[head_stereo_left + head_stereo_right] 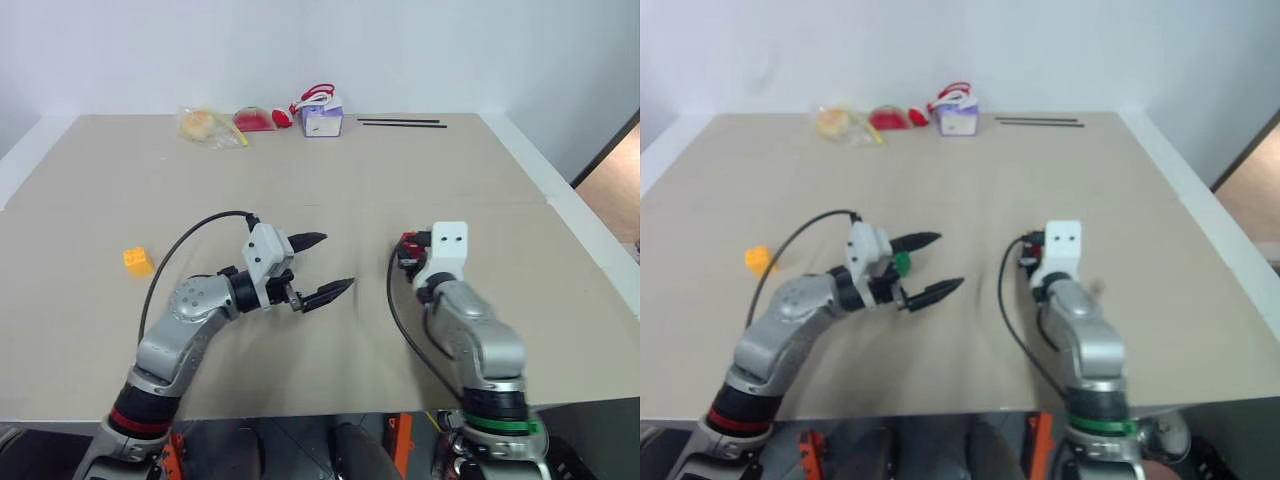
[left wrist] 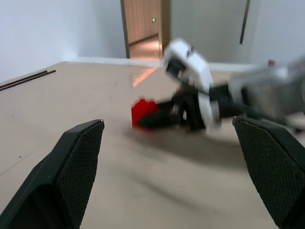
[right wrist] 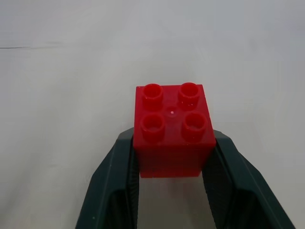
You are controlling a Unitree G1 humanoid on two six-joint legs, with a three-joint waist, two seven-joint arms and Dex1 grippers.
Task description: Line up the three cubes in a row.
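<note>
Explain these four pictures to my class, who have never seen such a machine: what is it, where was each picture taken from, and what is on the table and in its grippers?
It is a humanoid robot with two arms, each ending in a gripper of two black fingers. Two pictures come from cameras in its head, looking down over the arms. The other two come from a camera on each wrist, looking along that gripper's fingers.

On the table lie a yellow-orange cube to the robot's left and a green cube, partly hidden behind the left gripper, which is open and holds nothing. The right gripper is shut on a red cube, studs upward, one finger on each side.

At the far edge are a purple-and-white box, some small packets and two thin dark sticks.
</note>
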